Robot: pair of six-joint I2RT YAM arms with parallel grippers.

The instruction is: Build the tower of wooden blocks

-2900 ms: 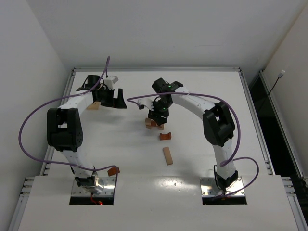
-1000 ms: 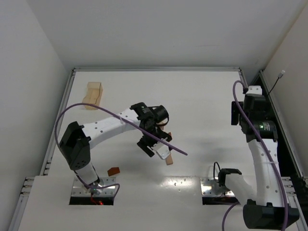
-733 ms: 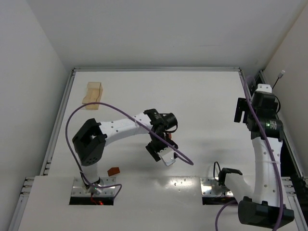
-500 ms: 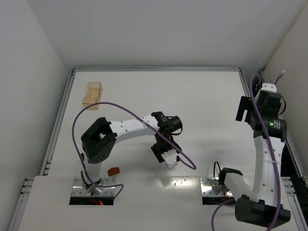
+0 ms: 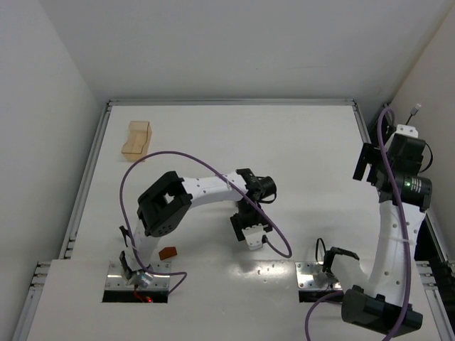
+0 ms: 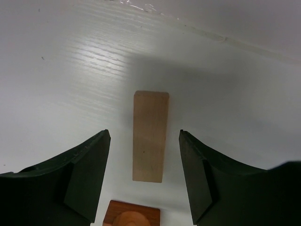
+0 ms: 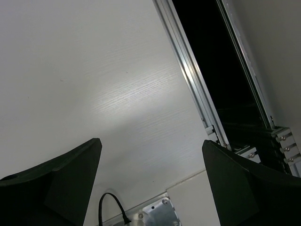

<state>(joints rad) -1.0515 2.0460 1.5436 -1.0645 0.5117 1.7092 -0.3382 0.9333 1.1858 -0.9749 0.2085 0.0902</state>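
Plainly the left end effector (image 6: 142,133) is lined up for a pick. Its two fingers stand wide apart and grip nothing, and the pale tan bar (image 6: 150,136) lies flat on the tabletop (image 6: 56,61) in the gap between them, apart from both pads. The bar's long sides face the pads, so I judge that closing would pinch it across its narrow width, the steadiest hold on so slim a piece. Nearer the palm, just short of the bar's near end, sits a reddish-brown block (image 6: 131,218); only its upper edge shows, so I cannot tell its shape or whether it touches the bar. No tower stands yet. Another small reddish block (image 5: 168,252) lies well behind this end effector, close to the left arm's base. The right end effector (image 7: 151,141) is also spread wide with nothing between its fingers. It hangs over bare tabletop with the aluminium edge rail (image 7: 188,75) ahead of it to one side, probably parked there to give the left arm room. No real container shows. The nearest thing to one is the larger pale wooden piece (image 5: 135,140), far beyond the left end effector, too small to tell whether anything sits in it.
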